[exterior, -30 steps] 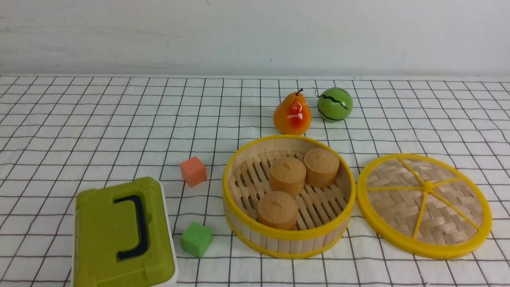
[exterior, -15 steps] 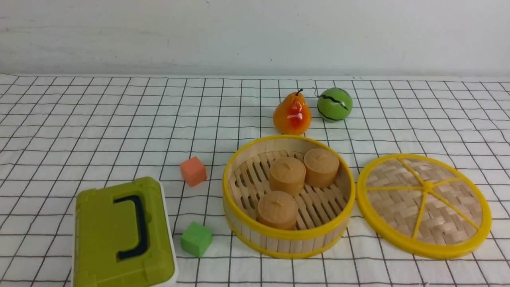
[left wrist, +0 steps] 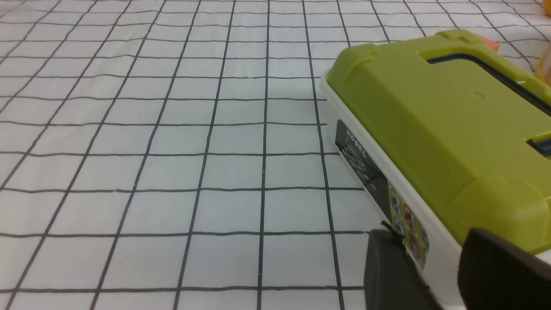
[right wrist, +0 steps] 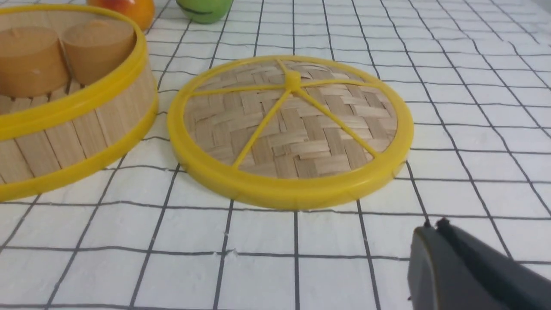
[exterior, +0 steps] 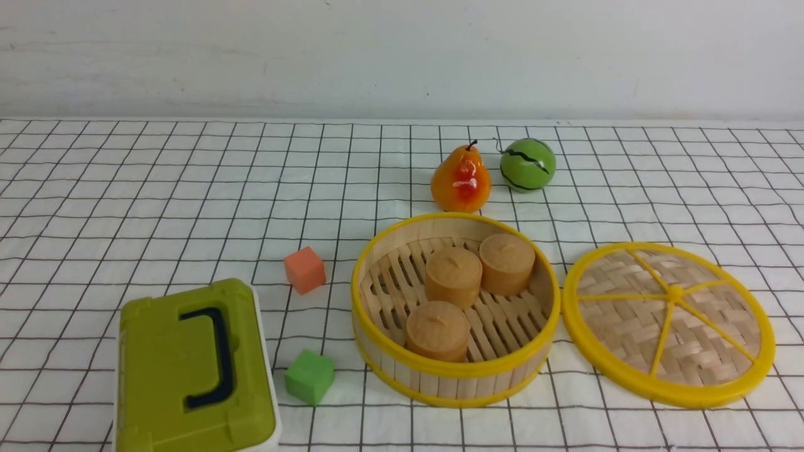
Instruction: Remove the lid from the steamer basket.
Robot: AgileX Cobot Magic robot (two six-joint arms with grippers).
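Note:
The steamer basket (exterior: 453, 378) stands uncovered on the checked cloth, with three tan buns (exterior: 453, 276) on its slatted floor. The lid (exterior: 628, 326) lies flat on the cloth just right of it, apart from the basket. Neither gripper shows in the front view. In the right wrist view the lid (right wrist: 297, 133) and the basket's wall (right wrist: 86, 125) are ahead of my right gripper (right wrist: 434, 228), which is shut, empty and short of the lid's rim. My left gripper (left wrist: 434, 262) is open and empty beside the olive-green box (left wrist: 430, 116).
The olive-green box (exterior: 195, 370) with a dark handle sits at the front left. An orange cube (exterior: 304, 270) and a green cube (exterior: 309, 376) lie between it and the basket. A pear (exterior: 460, 179) and a green ball (exterior: 527, 164) stand behind the basket.

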